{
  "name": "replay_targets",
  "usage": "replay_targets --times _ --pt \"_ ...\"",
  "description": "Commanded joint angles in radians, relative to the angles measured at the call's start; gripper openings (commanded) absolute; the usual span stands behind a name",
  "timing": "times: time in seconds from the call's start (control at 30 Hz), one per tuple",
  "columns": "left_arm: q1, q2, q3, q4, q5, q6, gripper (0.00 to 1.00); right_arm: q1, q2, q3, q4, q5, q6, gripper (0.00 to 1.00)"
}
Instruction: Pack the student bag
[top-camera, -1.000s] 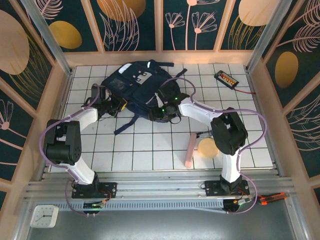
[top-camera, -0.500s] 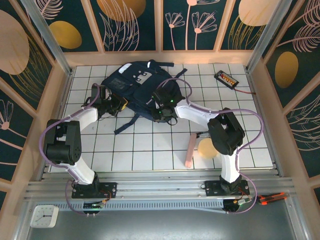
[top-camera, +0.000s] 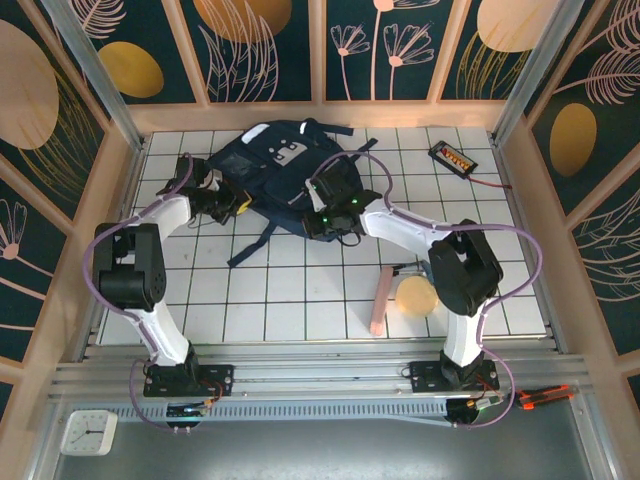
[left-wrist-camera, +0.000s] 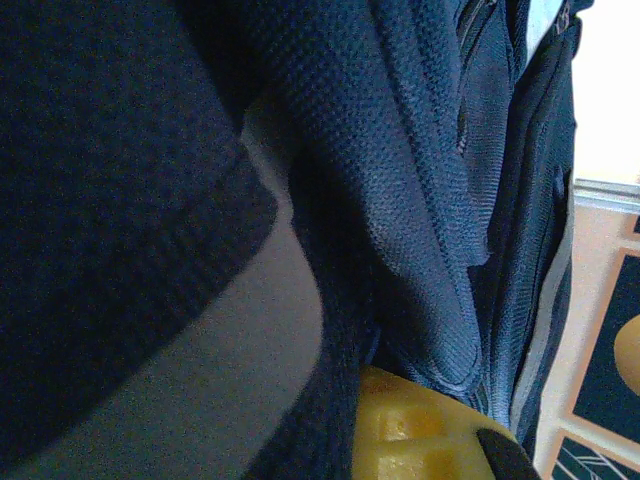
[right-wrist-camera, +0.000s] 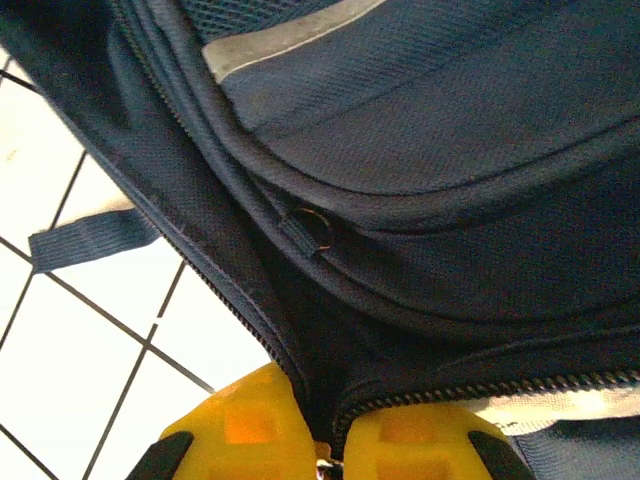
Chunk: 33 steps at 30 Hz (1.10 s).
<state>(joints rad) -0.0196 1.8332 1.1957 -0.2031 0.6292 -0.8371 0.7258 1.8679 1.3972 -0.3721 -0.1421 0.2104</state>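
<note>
Shifted since a second ago: the student bag (top-camera: 275, 170) is now lying farther toward the back wall, and the right fingers (right-wrist-camera: 245, 435), apart then, are now pinching it.

Item 1, student bag: dark navy with a pale patch on the front pocket, resting at the far side of the white-tiled counter (top-camera: 300, 300), straps trailing toward the arms. Zip teeth are running along the edge at the right fingers, and a small zip pull ring (right-wrist-camera: 312, 228) is hanging just above them. The inside is not showing, so its contents cannot be told.

Item 2, right fingers: yellow, clamping tight on the bag's zipped edge at its near right side.

Item 3, left fingers (left-wrist-camera: 410, 440): squeezing narrow at the bag's near left side, a fold of its mesh fabric pressing against the yellow pad.

Item 4, loose on the counter, well apart from the bag on its near right: a pink bar (top-camera: 380, 298) lying just beside a round tan disc (top-camera: 414, 297).

Item 5, right of the bag near the back wall: a black device (top-camera: 452, 156) with orange markings.
</note>
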Motion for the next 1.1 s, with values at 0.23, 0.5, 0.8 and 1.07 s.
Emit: replay_targets --times 0.23,0.5,0.8,1.07 --pt "0.088 -0.03 -0.07 0.238 -0.036 -0.051 0.66 -0.016 0.112 0.18 -0.114 -0.212 0.14 0.0" --pt "-0.042 -0.34 -0.431 0.44 -0.037 -0.38 0.99 0.009 0.174 0.245 -0.063 -0.298 0.185 0.0" --pt "-0.233 -0.091 -0.458 0.733 -0.097 -0.597 0.93 0.037 0.181 0.246 -0.051 -0.33 0.176 0.0" --pt "-0.237 -0.014 -0.416 0.758 -0.095 -0.588 0.15 0.038 0.18 0.22 -0.052 -0.326 0.189 0.0"
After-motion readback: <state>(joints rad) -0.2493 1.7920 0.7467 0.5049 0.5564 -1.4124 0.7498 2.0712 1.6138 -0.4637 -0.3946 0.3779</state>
